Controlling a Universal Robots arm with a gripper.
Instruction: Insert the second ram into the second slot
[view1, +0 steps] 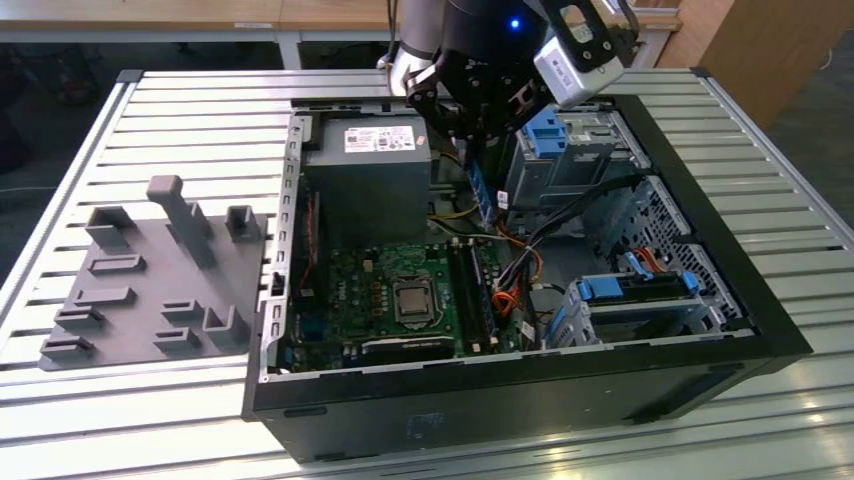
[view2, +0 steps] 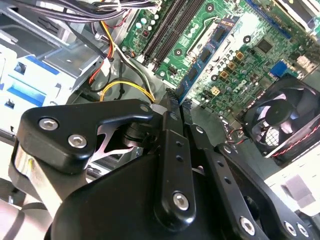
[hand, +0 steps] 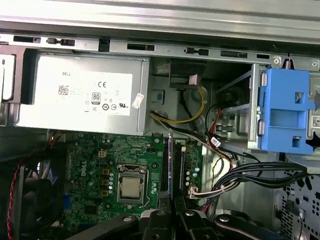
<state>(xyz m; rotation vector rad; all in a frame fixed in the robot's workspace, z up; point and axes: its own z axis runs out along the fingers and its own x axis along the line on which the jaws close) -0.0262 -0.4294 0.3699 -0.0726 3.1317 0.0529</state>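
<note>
Gripper (view2: 171, 107) clamped tight on ram stick (view2: 205, 56), held above slots (view2: 169, 26), not seated; could go in crooked or hit wrong slot if tilted; might snag yellow wires (view2: 125, 88) too.

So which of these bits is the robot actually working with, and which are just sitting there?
In the job: gripper, shut on the blue memory stick; memory slots.
Just there: power supply box, fan, blue bracket, grey tray beside the computer case.
</note>
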